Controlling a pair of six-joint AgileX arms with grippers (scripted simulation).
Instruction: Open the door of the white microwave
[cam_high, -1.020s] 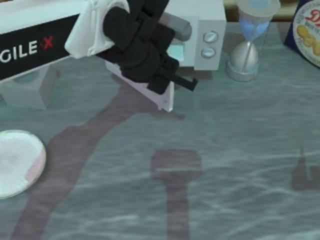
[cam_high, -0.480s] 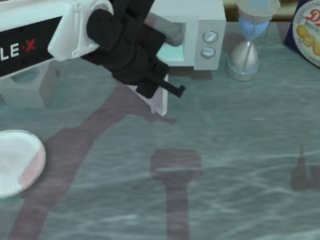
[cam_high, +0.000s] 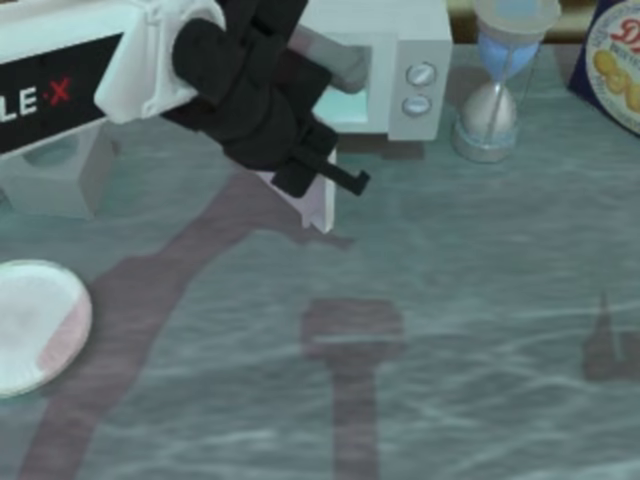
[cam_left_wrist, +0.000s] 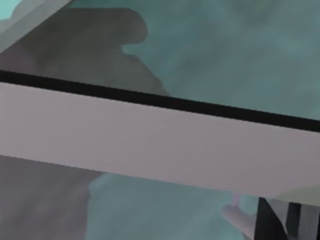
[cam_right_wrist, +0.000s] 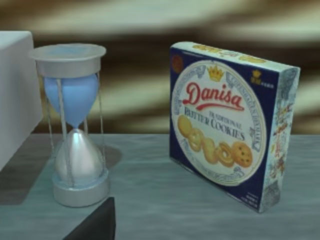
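Microwave (cam_high: 405, 70) sits at the far edge of the bench (cam_high: 470, 300), near its middle, front panel with two silver knobs facing the near edge. In the top view the door (cam_high: 318, 205) is swung well out from the pale teal cavity, hinged at the cavity's left side, its free edge pointing toward the near edge of the bench; its long axis now runs roughly from far to near, slightly slanted. The left hand (cam_high: 335, 170) rides on the door's upper edge near that free end, one black finger poking out past it toward the right. Whether the fingers clamp the panel cannot be told from here. An hourglass (cam_high: 492, 95) and a cookie box (cam_high: 612, 60) stand right of the microwave, a plate (cam_high: 35, 325) near the left edge.

The left wrist view shows the door's pale edge (cam_left_wrist: 160, 140) crossing the picture close under the camera, bench surface beyond; the hand's closure stays unreadable.

The right wrist view shows the hourglass (cam_right_wrist: 75, 125), the cookie box (cam_right_wrist: 230, 125) and the microwave's side; the right arm is parked, a black fingertip of its hand showing at the bottom.

Judging from this, the opening is nearly done. To finish well, the pull should follow the hinge's arc rather than a straight line, keeping the box from sliding.
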